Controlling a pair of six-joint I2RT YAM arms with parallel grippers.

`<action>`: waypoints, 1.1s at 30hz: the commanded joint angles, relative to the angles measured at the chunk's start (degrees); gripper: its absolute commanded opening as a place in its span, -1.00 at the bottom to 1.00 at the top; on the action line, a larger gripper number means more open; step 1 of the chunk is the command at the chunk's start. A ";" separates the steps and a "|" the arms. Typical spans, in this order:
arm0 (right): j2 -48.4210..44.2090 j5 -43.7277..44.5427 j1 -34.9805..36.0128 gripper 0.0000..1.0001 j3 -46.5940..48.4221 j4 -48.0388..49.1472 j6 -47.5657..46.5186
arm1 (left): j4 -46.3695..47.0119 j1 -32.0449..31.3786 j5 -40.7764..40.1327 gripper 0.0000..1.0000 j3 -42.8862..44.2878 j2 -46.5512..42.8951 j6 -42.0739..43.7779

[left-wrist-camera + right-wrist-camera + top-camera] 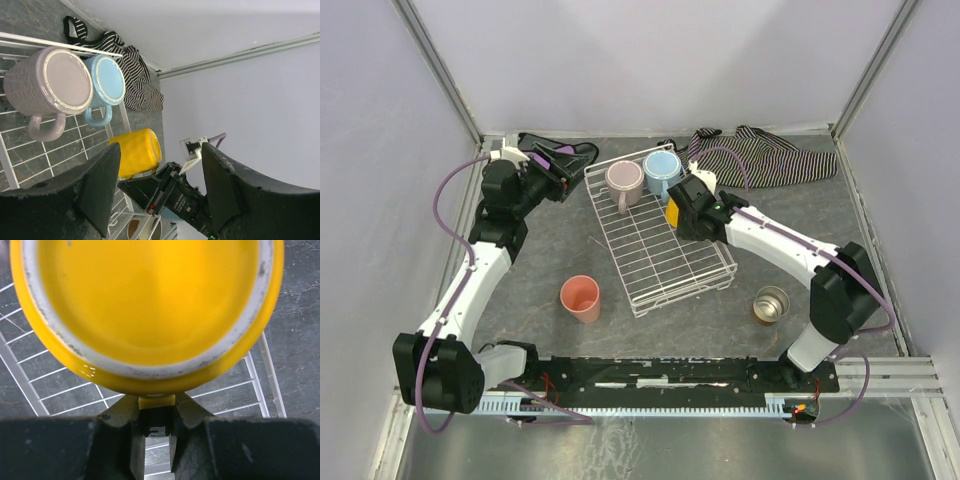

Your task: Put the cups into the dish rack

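Cups, left to right: salmon tumbler [580, 297] on the table [535, 265]; pink mug [623, 183] and blue mug [662, 172] inside the dish rack [660, 262], at its far end; yellow mug [150, 305], largely hidden from above, pinched by its handle in the right gripper [156, 412] over the rack's right edge; metal cup [771, 304] on the table. Left gripper [553, 168] gapes empty.

A: Item 1, L arm [470, 275]?
B: Wht link shells, blk joint housings, purple cable [442, 200] alongside. L claw [160, 147]: fingers [100, 190] matte blk, scuffed.
A: Item 2, R arm [775, 240]?
B: Same build, 2nd purple cable [868, 272], sm. green light at wrist. Both bases bolted to blk rail [660, 372].
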 commanded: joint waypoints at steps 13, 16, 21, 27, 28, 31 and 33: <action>5.65 9.68 0.13 -0.99 1.25 11.15 2.27 | 7.48 1.17 3.11 0.44 0.15 1.06 -2.13; 6.83 11.52 0.06 -0.99 1.26 11.55 2.54 | 7.81 1.36 3.32 0.44 -0.09 0.95 -1.94; 9.42 11.85 -0.28 -0.99 1.81 11.58 3.79 | 7.94 1.77 3.56 0.44 -1.06 0.60 -1.95; 8.86 13.65 -0.58 -0.99 0.58 11.92 4.89 | 8.34 1.95 3.77 0.44 -1.51 0.87 -2.04; 8.47 14.07 -0.62 -0.99 0.19 11.76 5.01 | 8.55 2.04 3.86 0.44 -1.51 0.97 -2.16; 8.45 14.11 -1.06 -0.99 -0.12 11.37 5.19 | 9.20 2.02 4.05 0.44 -1.45 1.32 -2.64; 9.27 13.99 -1.29 -0.99 0.33 10.96 5.16 | 9.24 2.01 4.12 0.44 -1.31 1.58 -2.66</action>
